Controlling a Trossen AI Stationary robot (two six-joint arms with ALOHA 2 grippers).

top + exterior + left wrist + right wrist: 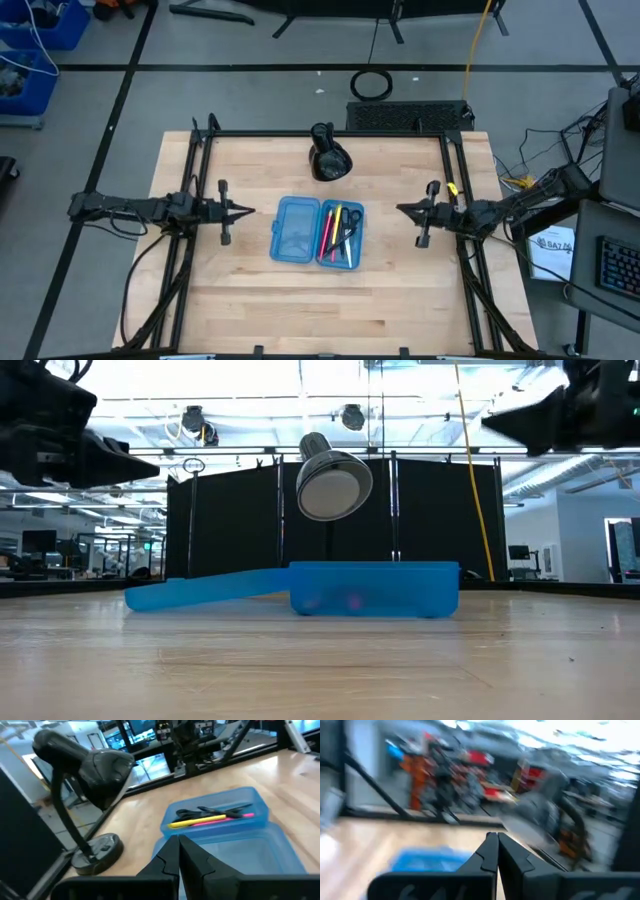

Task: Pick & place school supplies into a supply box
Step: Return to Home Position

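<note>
The translucent blue supply box (317, 231) lies open in the middle of the table, resting flat on both halves. Its right half holds the school supplies (339, 233): yellow and pink pens and black-handled scissors, seen in the left wrist view as the school supplies (215, 815) in the supply box (220, 822). My left gripper (250, 211) hovers shut to the box's left, pointing at it. My right gripper (400, 209) hovers shut to the box's right, pointing at it. Both are above the table and hold nothing.
A black rounded desk lamp (329, 155) stands on its round base at the table's far edge behind the box; in the left wrist view the lamp (82, 765) shows large. Bare wood lies in front of the box and on both sides.
</note>
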